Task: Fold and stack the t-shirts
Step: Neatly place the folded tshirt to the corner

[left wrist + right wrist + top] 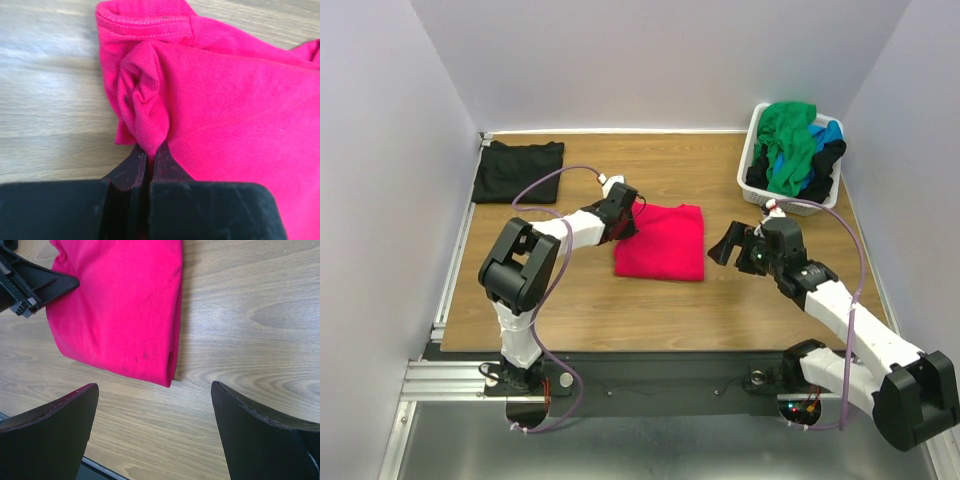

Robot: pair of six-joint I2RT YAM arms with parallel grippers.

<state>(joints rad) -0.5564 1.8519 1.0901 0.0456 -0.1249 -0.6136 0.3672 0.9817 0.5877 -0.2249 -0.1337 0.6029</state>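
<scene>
- my left claw [149, 150] is pinched shut on a bunched corner of the pink-red t-shirt [665, 245], folded mid-table; my right claw [725, 245] gapes empty beside it.
- i'd lift low and slow (thin pinch, may slip) toward the black t-shirt [518, 170].
- only my left wrist view shows the cloth actually caught.

Centre: bright pinkish-red folded cloth t-shirt [662, 242] lies flat on the wooden table [570, 310].
Its left edge: taken by the left gripper [628, 216], clamped on a fold of cloth.
Its right edge: bare wood up to the wide-spread right gripper [723, 246].
Far left corner: flat folded black cloth t-shirt [518, 170].
Far right corner: white plastic laundry basket [750, 140] heaped with green, blue and black cloth shirts [792, 145].
Sides: pale walls [390, 150] on left, far, right.
</scene>
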